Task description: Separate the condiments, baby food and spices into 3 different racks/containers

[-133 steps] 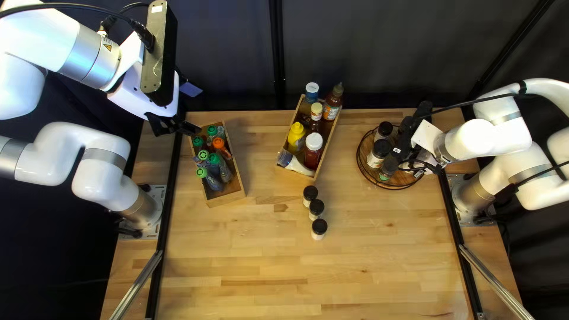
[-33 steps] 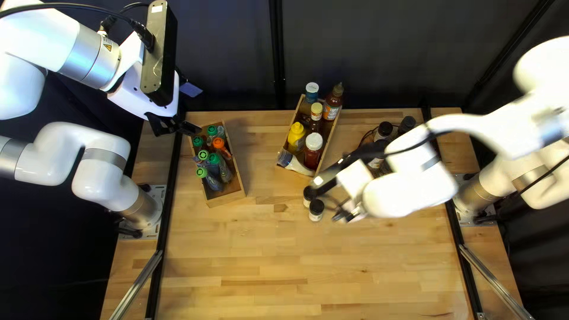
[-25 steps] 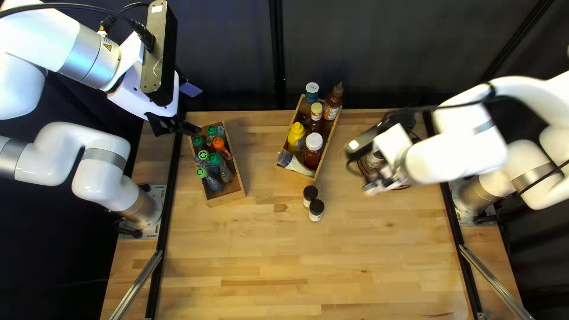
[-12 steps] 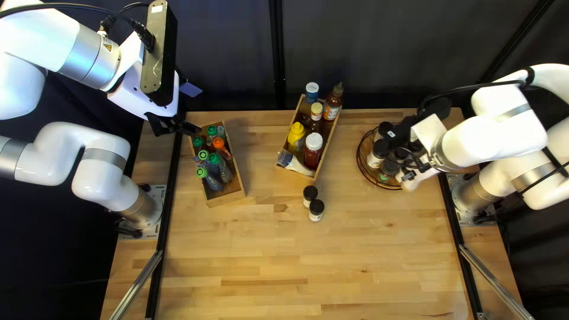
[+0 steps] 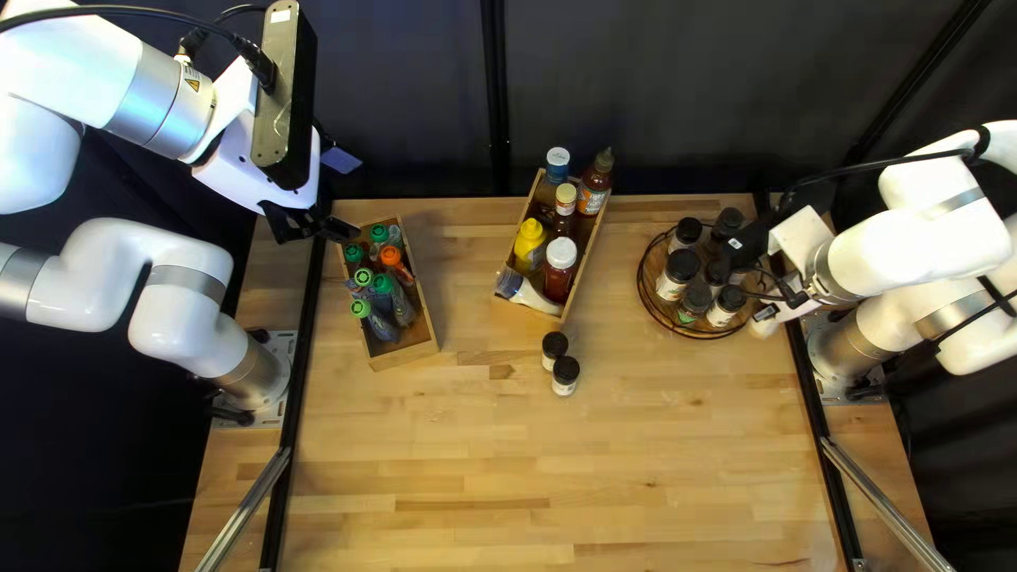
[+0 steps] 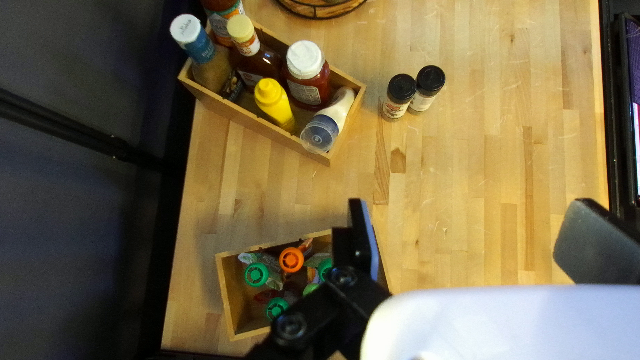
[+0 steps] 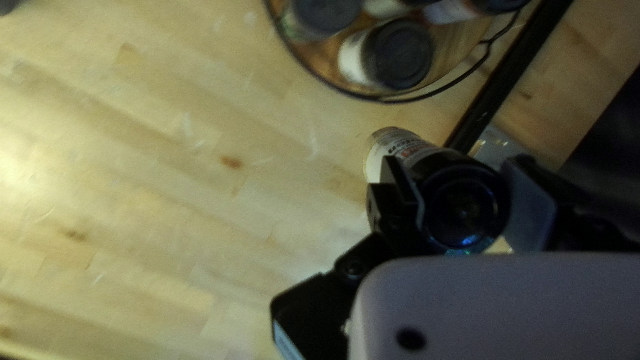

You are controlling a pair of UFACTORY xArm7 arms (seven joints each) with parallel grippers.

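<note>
Fingers on your left tool are spread with nothing between them. At the right of the top left view, the round rack sits just left of the spice jar, which has print on its label. Your nearer right tool pinches it, looking almost upright, so you should go left.

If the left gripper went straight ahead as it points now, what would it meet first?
Probably the tabletop: nothing seems to stand in the left gripper's line, though depth is unclear and one finger hides part of the nearer wooden box.
</note>
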